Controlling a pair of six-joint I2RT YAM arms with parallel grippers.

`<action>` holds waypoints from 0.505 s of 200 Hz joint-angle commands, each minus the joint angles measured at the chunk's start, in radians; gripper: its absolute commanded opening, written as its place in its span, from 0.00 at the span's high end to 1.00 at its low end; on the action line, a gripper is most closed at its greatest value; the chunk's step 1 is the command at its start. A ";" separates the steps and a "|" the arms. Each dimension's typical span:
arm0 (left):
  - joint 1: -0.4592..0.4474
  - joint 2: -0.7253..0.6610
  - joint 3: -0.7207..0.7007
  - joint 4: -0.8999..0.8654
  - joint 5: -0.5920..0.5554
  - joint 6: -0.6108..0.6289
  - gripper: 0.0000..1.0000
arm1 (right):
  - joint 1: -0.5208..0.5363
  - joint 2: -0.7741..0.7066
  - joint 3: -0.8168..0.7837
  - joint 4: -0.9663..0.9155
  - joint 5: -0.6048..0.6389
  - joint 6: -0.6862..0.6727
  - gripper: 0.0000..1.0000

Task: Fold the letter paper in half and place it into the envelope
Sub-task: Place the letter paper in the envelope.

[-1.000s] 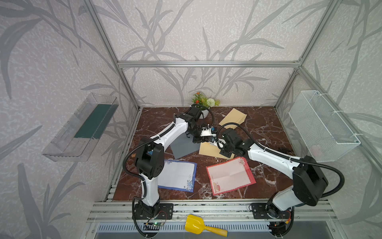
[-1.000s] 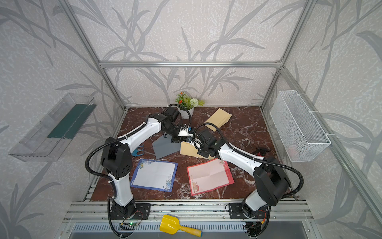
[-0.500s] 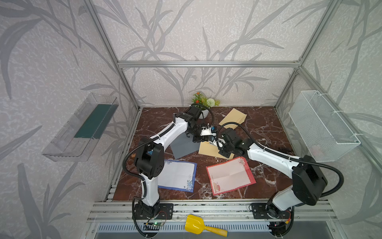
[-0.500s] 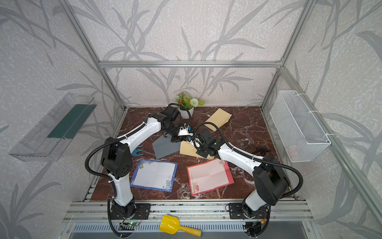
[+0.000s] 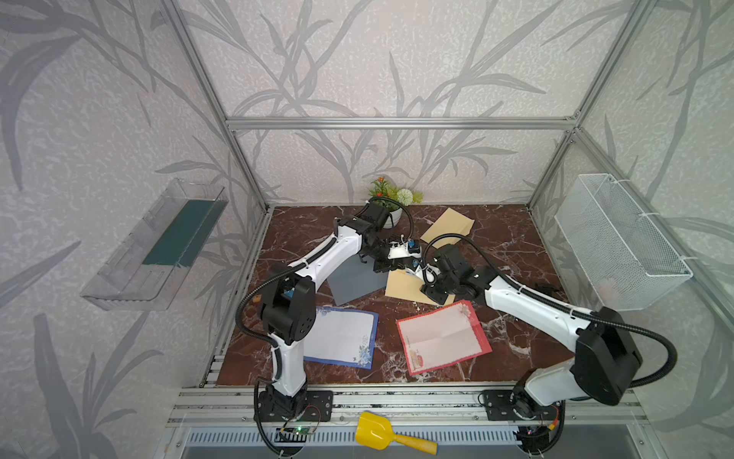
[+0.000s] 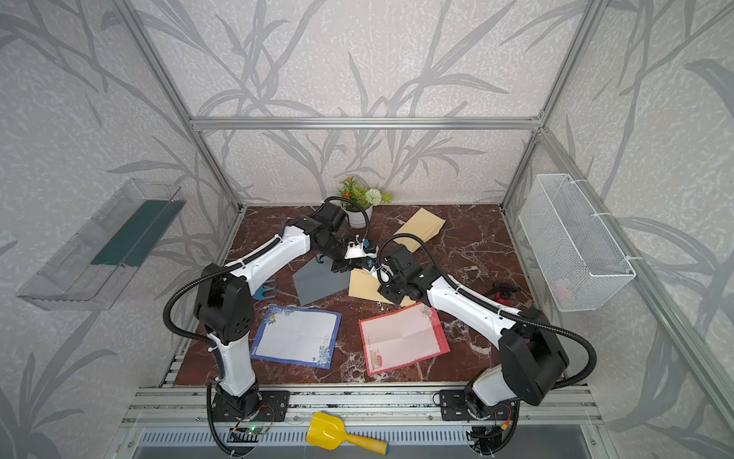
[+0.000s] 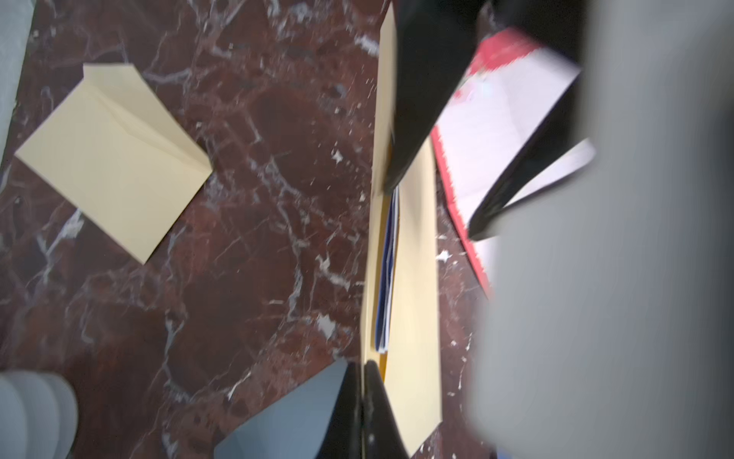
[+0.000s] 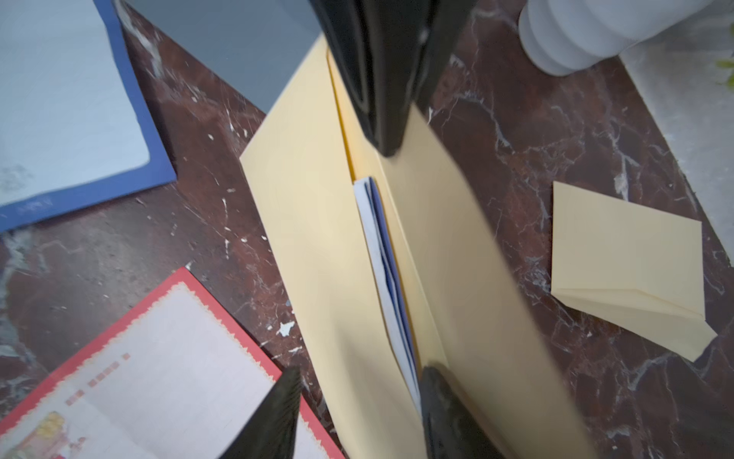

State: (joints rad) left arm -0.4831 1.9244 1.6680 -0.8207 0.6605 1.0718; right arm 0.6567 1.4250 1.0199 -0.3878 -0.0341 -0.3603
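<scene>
A cream envelope (image 5: 399, 285) lies mid-table between both arms; it shows in both top views (image 6: 362, 285). In the left wrist view my left gripper (image 7: 362, 409) is shut on the thin edge of the envelope (image 7: 415, 278), holding its mouth apart. The folded letter paper (image 8: 381, 258), white with a blue border, sits inside the envelope (image 8: 313, 222), only its edge showing; the left wrist view shows the letter paper (image 7: 387, 270) too. My right gripper (image 8: 357, 413) stands open, one finger on each side of the envelope's front wall, at the other end of the mouth.
A flat red-bordered sheet (image 5: 441, 337) and a blue-bordered sheet (image 5: 341, 337) lie near the front. A grey envelope (image 5: 353, 280) adjoins the cream one; a second cream envelope (image 5: 449, 228) lies at the back by a plant pot (image 5: 391, 216). A wire basket (image 5: 619, 238) hangs right.
The right gripper's jaws have spread apart from nearly closed and let go of the folded letter. The right arm has moved slightly up, the left arm stays nearly in place and the left grip is unchanged.
</scene>
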 commanded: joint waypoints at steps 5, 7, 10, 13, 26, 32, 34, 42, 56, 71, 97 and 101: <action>0.015 -0.014 -0.017 0.088 -0.046 -0.101 1.00 | -0.054 -0.176 -0.051 0.098 -0.099 0.114 0.41; 0.015 -0.016 -0.017 0.093 -0.048 -0.105 1.00 | -0.059 -0.184 -0.058 0.106 -0.101 0.125 0.41; 0.015 -0.018 -0.019 0.100 -0.050 -0.114 1.00 | -0.068 -0.201 -0.068 0.118 -0.101 0.142 0.39; 0.015 -0.020 -0.019 0.106 -0.050 -0.125 1.00 | -0.077 -0.215 -0.079 0.130 -0.101 0.159 0.38; 0.014 -0.031 -0.026 0.135 -0.062 -0.177 1.00 | -0.127 -0.269 -0.116 0.183 -0.119 0.239 0.33; 0.014 -0.037 -0.033 0.154 -0.072 -0.206 1.00 | -0.153 -0.294 -0.133 0.208 -0.136 0.282 0.30; 0.015 -0.040 -0.036 0.161 -0.075 -0.216 1.00 | -0.163 -0.300 -0.139 0.219 -0.141 0.297 0.29; 0.015 -0.050 -0.051 0.194 -0.088 -0.260 1.00 | -0.194 -0.318 -0.156 0.251 -0.148 0.348 0.26; 0.014 -0.074 -0.093 0.272 -0.115 -0.345 1.00 | -0.251 -0.335 -0.169 0.287 -0.147 0.442 0.20; 0.015 -0.100 -0.124 0.330 -0.148 -0.429 1.00 | -0.294 -0.331 -0.160 0.292 -0.154 0.498 0.17; 0.014 -0.133 -0.146 0.379 -0.178 -0.573 1.00 | -0.324 -0.311 -0.144 0.298 -0.115 0.618 0.03; 0.015 -0.138 -0.154 0.390 -0.177 -0.598 1.00 | -0.327 -0.304 -0.139 0.295 -0.115 0.635 0.01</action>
State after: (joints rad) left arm -0.4698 1.8626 1.5402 -0.5354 0.5148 0.6590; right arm 0.3435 1.1023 0.8661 -0.1368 -0.1581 0.1074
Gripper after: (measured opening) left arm 0.047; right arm 0.938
